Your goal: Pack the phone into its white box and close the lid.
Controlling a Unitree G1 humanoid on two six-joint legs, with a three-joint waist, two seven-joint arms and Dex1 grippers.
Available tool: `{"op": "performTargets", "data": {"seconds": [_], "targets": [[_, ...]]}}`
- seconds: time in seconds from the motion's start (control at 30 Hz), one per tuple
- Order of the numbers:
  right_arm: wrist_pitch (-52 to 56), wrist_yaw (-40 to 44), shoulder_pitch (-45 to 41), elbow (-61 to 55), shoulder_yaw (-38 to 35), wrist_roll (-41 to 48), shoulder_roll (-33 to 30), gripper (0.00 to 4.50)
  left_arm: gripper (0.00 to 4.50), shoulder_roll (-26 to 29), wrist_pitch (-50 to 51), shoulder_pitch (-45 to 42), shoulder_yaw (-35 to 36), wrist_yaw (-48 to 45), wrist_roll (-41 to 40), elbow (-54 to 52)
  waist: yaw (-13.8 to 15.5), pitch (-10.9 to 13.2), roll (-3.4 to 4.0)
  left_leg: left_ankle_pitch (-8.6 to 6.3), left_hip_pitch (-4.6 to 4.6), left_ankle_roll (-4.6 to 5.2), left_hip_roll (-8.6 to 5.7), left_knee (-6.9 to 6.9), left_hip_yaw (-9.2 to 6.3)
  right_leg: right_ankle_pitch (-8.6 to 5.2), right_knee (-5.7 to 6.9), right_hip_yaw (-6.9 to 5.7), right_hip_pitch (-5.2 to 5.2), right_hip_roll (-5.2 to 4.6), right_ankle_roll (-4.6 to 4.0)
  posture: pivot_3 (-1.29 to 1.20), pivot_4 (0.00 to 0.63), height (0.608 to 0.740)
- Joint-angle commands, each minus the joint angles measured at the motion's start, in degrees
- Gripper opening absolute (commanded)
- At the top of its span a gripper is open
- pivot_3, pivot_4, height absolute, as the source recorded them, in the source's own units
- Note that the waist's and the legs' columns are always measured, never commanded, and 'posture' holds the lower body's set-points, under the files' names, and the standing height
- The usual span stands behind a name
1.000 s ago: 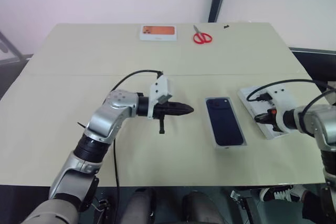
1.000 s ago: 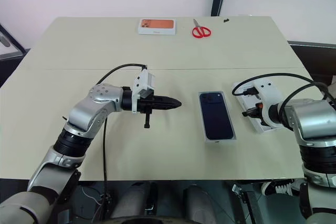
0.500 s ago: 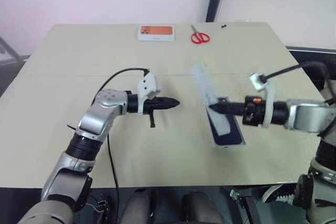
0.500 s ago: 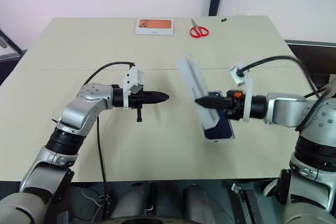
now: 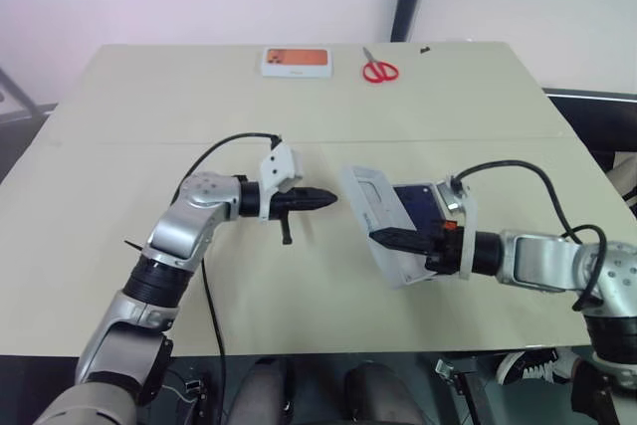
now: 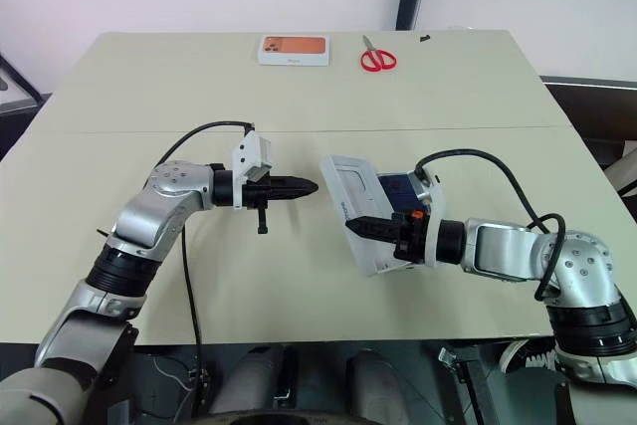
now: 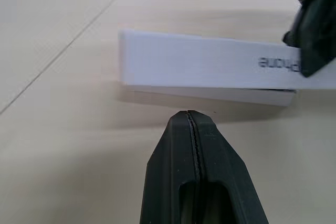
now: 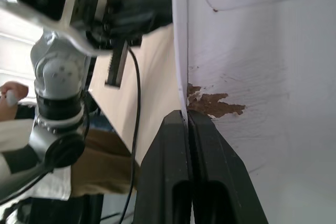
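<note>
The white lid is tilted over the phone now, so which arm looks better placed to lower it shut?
The right. Its right gripper is shut on the white rectangular lid's edge, holding it tilted above the dark blue phone. The left gripper is shut, beside the lid, holding nothing.

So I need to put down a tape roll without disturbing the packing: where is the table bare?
Bare: the strip between the scissors and the lid, and the table's left side. Crowded: the middle, where the left gripper points at the lid held over the phone.
</note>
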Motion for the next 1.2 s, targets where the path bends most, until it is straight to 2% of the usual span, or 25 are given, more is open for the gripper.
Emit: {"op": "performTargets", "data": {"seconds": [0.03, 0.27, 0.37, 0.5, 0.63, 0.77, 0.93, 0.97, 1.2], "targets": [[-1.27, -1.23, -3.66, -1.42, -1.82, 1.31, 2.19, 0.03, 0.00, -0.23, 0.02, -0.70, 0.27, 0.07, -0.25, -2.01, -0.16, 0.00, 0.01, 0.00, 0.01, 0.00, 0.00, -0.01, 0.00, 0.00, 0.01, 0.00, -0.01, 0.00, 0.00, 0.00, 0.150, 0.740], [0.53, -2.41, -7.89, 1.17, -3.40, 1.31, 6.47, 0.03, 0.00, -0.56, 0.02, -0.84, 1.60, 0.44, -1.13, -1.70, 0.14, 0.00, 0.01, 0.00, -0.04, 0.00, 0.01, -0.06, 0.00, 0.00, -0.01, 0.00, -0.07, 0.00, 0.00, 0.00, 0.150, 0.740], [0.65, -3.61, -6.46, 0.95, -3.15, 1.31, 8.26, 0.03, 0.00, -0.67, 0.01, -0.61, 2.00, 0.74, -1.44, -1.76, 0.08, 0.00, 0.01, 0.00, -0.06, 0.00, 0.01, -0.05, 0.00, 0.00, -0.01, 0.00, -0.08, 0.00, 0.00, 0.00, 0.150, 0.740], [-0.33, -9.30, -1.97, 0.92, -3.62, 1.31, 12.42, 0.03, 0.00, -0.66, -0.20, -0.28, 1.94, 1.10, -1.25, -1.82, -0.06, 0.00, 0.01, 0.00, -0.06, 0.00, 0.02, -0.06, 0.00, 0.00, 0.00, 0.00, -0.09, 0.00, 0.00, 0.00, 0.150, 0.740], [0.57, -13.71, 0.54, 3.12, -5.28, 1.31, 11.80, 0.03, 0.00, -0.93, -0.07, -0.21, 1.55, 1.68, -1.03, -2.13, 0.02, -0.01, 0.01, 0.00, -0.10, 0.00, 0.01, -0.05, 0.01, 0.00, 0.00, 0.01, -0.13, -0.01, 0.00, 0.00, 0.150, 0.740], [3.58, -12.65, -2.33, 7.90, -7.98, 1.31, 7.96, 1.32, 0.00, -2.26, -0.41, -0.20, -0.36, 2.81, 0.34, -2.22, 0.08, -0.01, 0.02, 0.00, -0.09, 0.00, 0.00, -0.04, 0.01, 0.00, -0.01, 0.01, -0.10, -0.01, 0.00, 0.00, 0.150, 0.740], [6.47, -9.97, -6.21, 10.91, -8.11, 1.31, 2.42, 4.04, 0.00, -5.12, -1.38, -0.40, -4.23, 4.90, 4.17, -0.83, 0.01, 0.00, 0.04, 0.01, -0.12, 0.01, 0.00, -0.06, 0.02, 0.00, -0.01, 0.00, -0.12, 0.00, 0.00, 0.00, 0.150, 0.740], [6.70, -9.61, -7.17, 10.82, -7.81, 1.31, 0.51, 4.48, 0.00, -6.23, -1.25, -0.54, -5.10, 5.45, 4.78, -0.41, 0.02, 0.00, 0.04, 0.01, -0.13, 0.01, 0.00, -0.06, 0.02, 0.00, -0.01, 0.00, -0.13, 0.00, 0.00, 0.00, 0.150, 0.740], [5.58, -8.53, -9.66, 8.42, -5.87, 0.15, -9.74, 4.48, 0.00, -12.20, -1.73, -3.13, -7.90, 8.45, 7.73, 3.46, 0.19, 0.00, 0.03, 0.01, -0.20, 0.02, 0.01, -0.04, 0.02, 0.00, -0.01, 0.00, -0.16, 0.00, 0.00, 0.00, 0.150, 0.740]]}}
